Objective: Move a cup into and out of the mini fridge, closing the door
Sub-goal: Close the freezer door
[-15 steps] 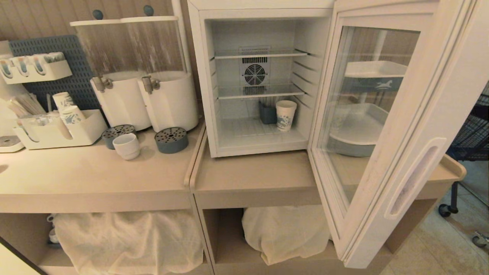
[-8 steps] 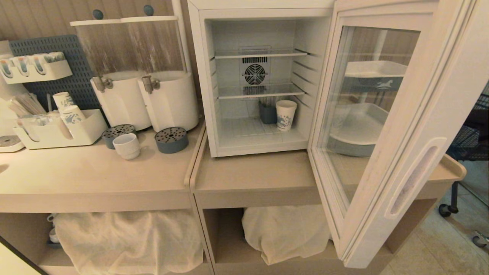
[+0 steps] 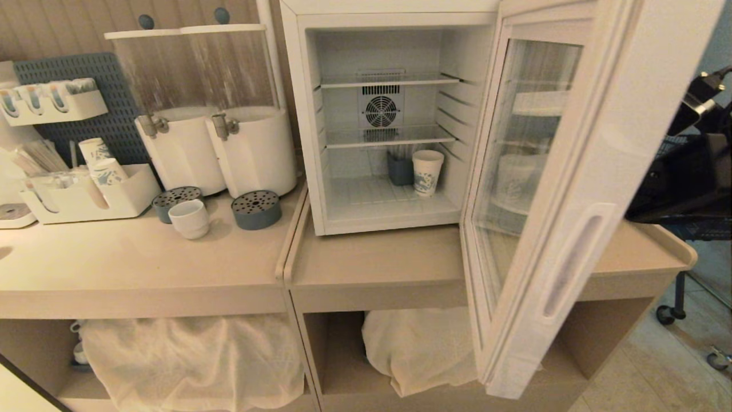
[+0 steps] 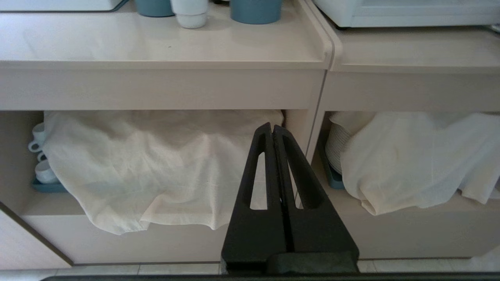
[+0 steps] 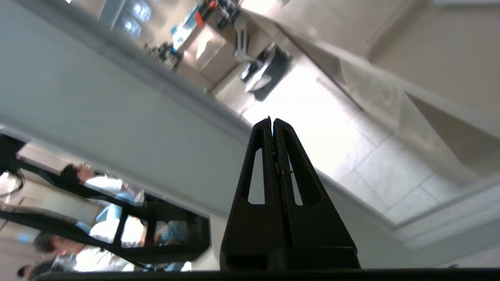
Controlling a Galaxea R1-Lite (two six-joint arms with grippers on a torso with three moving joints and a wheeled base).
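1. Black fingers of the right gripper [image 5: 272,121] are pressing flat together, holding nothing; the arm is showing dark at the right edge of the head view, just behind the outer face of the door [image 3: 577,229].
2. Pale door surface is filling much of the right wrist view close under the closed fingers, though whether they are touching it cannot be told.
3. Glass-windowed and white-framed, the door is standing open, hinged at the right side of the mini fridge [image 3: 389,120], its free edge jutting out past the front edge of the bench [image 3: 372,257].
4. Inside the fridge, a blue-patterned paper cup [image 3: 428,171] and a small dark container [image 3: 400,169] are sitting on the floor near the back right corner; the wire shelves are holding nothing.
5. White and ceramic, the cup [image 3: 190,218] is resting out on the left part of the bench, between two round grey drip trays [image 3: 256,209], well apart from the fridge.
6. Also pressed shut and empty, the left gripper [image 4: 272,128] is hanging low before the bench's lower shelf, idle.
7. Judging from this, the door-closing step is looking to be in hand, with the cup already outside.
8. Closing would be calling for a steady sideways push on the outer face until the door is seating against the frame.
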